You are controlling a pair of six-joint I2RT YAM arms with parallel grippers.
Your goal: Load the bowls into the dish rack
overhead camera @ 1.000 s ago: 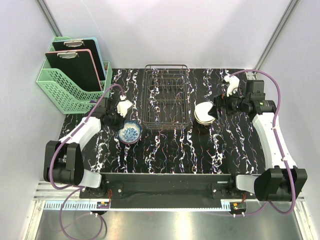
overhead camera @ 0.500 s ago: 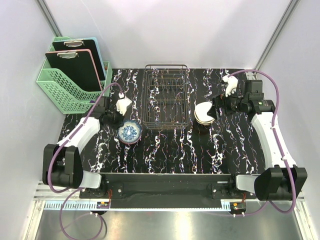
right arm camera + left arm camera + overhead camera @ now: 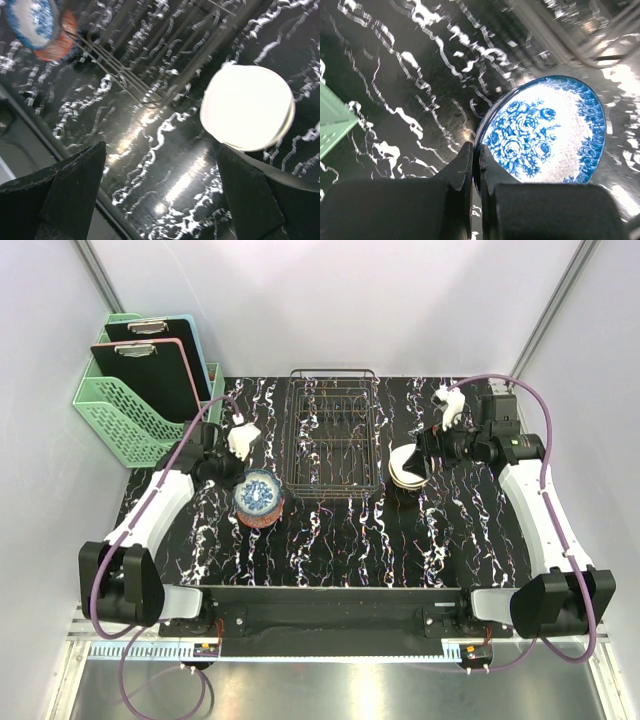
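Note:
My left gripper [image 3: 238, 478] [image 3: 476, 150] is shut on the near rim of a white bowl with a blue flower pattern [image 3: 257, 491] [image 3: 545, 130]. That bowl is tilted just above an orange bowl [image 3: 263, 516] [image 3: 63, 43] on the black marbled table. The dark wire dish rack [image 3: 333, 430] stands to their right with no bowl in it. A stack of pale bowls [image 3: 408, 468], the top one cream-white [image 3: 247, 107], sits right of the rack. My right gripper [image 3: 426, 445] [image 3: 161, 150] hovers beside that stack, open and holding nothing.
A mint green lattice basket [image 3: 135, 418] holding clipboards [image 3: 150, 370] stands at the back left, close behind my left arm. Grey walls close in the table [image 3: 340, 540] at the back and on both sides.
My left gripper has shut on the blue-patterned bowl's rim and raised it, and the orange bowl beneath now shows. The right gripper has moved slightly back and left, still open.

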